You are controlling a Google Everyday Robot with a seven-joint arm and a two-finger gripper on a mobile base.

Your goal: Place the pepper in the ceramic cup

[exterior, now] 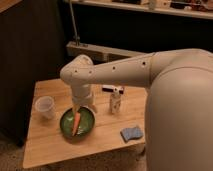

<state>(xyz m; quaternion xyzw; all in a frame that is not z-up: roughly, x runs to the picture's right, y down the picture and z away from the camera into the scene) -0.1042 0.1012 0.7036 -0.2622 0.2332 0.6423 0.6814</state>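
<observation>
Closest to you is the big pale arm [176,100]. It comes in from the right side and reaches left over the wood table [105,144]. A blue sponge [131,133] lies on the table near the front, just beside the arm.

Look a bit further back and you see the green bowl [88,126]. The pepper [76,123] lies in it, thick end away from you and thin tip toward you. The gripper [83,109] points down right over the back of the bowl, well above the pepper's thick end. It is partly open and not gripping.

The cup [45,106] stands left of the bowl, close to it but not touching. A white bottle [116,101] stands upright right of the gripper. Behind the bottle lies a small dark thing [112,89]. Far back you see a pale ledge [100,51].
</observation>
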